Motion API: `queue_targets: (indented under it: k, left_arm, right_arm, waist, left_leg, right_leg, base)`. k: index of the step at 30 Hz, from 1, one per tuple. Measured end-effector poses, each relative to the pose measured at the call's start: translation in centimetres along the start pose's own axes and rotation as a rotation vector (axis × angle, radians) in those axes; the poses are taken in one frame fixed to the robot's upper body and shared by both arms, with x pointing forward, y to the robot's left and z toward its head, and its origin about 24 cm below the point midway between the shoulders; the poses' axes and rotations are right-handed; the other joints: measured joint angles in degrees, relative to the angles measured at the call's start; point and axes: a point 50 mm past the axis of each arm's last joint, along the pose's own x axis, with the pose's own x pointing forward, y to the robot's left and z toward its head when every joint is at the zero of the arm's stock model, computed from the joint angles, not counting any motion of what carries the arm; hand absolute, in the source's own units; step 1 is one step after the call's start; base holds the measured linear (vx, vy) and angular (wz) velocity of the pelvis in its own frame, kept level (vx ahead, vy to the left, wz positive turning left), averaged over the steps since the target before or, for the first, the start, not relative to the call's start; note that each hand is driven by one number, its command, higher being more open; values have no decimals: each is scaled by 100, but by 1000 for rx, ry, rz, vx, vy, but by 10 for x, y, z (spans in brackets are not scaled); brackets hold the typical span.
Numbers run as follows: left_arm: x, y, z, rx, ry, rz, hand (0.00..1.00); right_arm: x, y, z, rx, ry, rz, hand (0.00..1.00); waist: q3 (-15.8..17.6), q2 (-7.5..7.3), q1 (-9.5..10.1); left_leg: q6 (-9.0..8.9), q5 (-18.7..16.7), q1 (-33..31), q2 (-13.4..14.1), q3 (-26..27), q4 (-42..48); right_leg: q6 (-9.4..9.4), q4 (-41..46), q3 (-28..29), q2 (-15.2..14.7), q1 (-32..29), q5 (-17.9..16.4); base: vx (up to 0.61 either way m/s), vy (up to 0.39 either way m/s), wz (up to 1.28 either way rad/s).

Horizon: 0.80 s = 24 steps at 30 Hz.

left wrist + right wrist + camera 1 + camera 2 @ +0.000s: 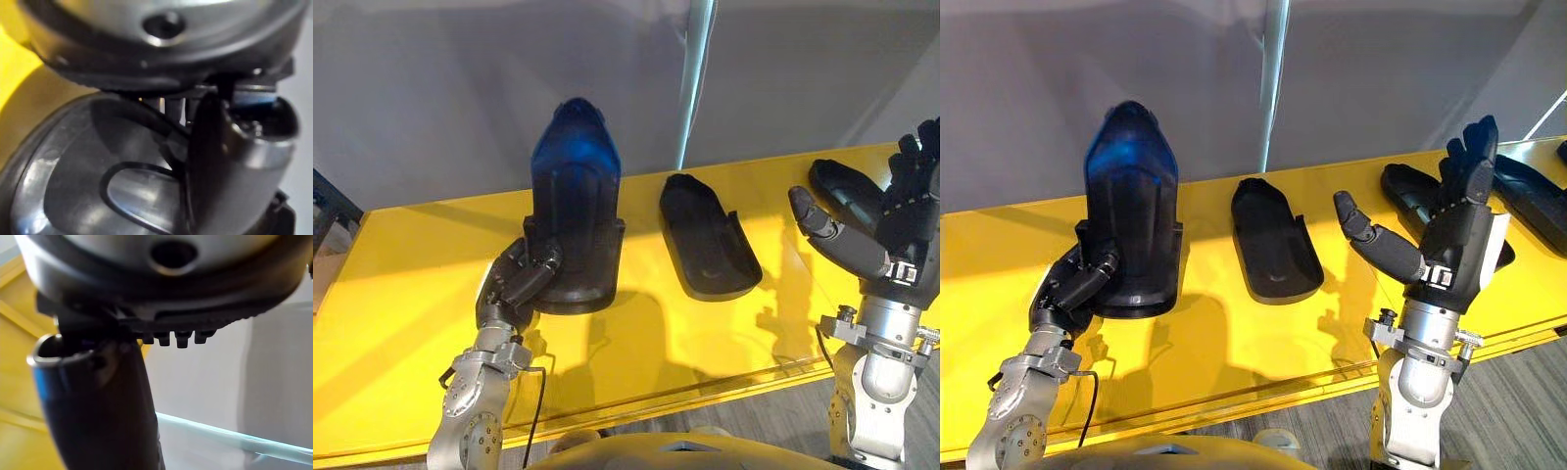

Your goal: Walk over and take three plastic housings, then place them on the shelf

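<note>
The left hand has its fingers curled round the near corner of a black plastic housing. This housing is held tilted up in the air above the yellow table, just to the robot's left of the flat middle housing. The right hand holds nothing, with fingers straight and thumb spread. It hangs on the other side of the middle housing, in front of a third housing.

The grip sits on one corner, so the tall shell will likely want to swing. A slow move would suit, with the wrist kept level and the free hand steadying the far edge.

The right eye view adds a fourth housing, farther from the middle housing than the third. The left wrist view shows the glossy shell close against the thumb.
</note>
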Motion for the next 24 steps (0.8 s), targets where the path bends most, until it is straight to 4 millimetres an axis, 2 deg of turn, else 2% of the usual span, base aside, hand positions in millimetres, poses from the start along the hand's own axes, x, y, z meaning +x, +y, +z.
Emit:
queue_targets:
  k: [6,11,16,17,24]
  left_arm:
    - [-4,8,-2,54,25,61,0]
    - [-8,17,1,69,23,106,0]
    - [-7,17,-2,57,48,108,0]
    - [-7,16,-3,54,50,107,100]
    - [-4,15,-11,104,100,115,100]
  right_arm:
    - [-2,0,0,-10,16,4,100]
    - [-3,6,-2,10,40,22,100]
    - [-2,8,-2,24,41,22,100]
    - [-2,7,-2,25,41,17,100]
    - [-3,14,-4,56,54,18,100]
  waist:
    - [-5,6,-7]
    - [-22,25,6]
    - [-29,29,18]
    - [-31,32,13]
    - [-77,74,2]
  left_leg:
    - [69,-29,-52,30,258,-4]
    - [101,86,-91,-20,241,-82]
    - [125,187,-104,-77,153,-148]
    - [125,220,-100,-95,133,-188]
    - [122,261,-74,-158,132,-305]
  right_leg:
    - [31,-2,-54,-61,-2,19]
    - [61,-95,-74,-94,-5,97]
    - [59,-94,-149,-143,0,115]
    - [62,-94,-182,-160,0,117]
    - [89,-124,-193,-215,-1,179]
  base:
    - [-56,12,6]
    - [-11,32,6]
    - [9,28,11]
    - [1,36,15]
    - [-20,26,2]
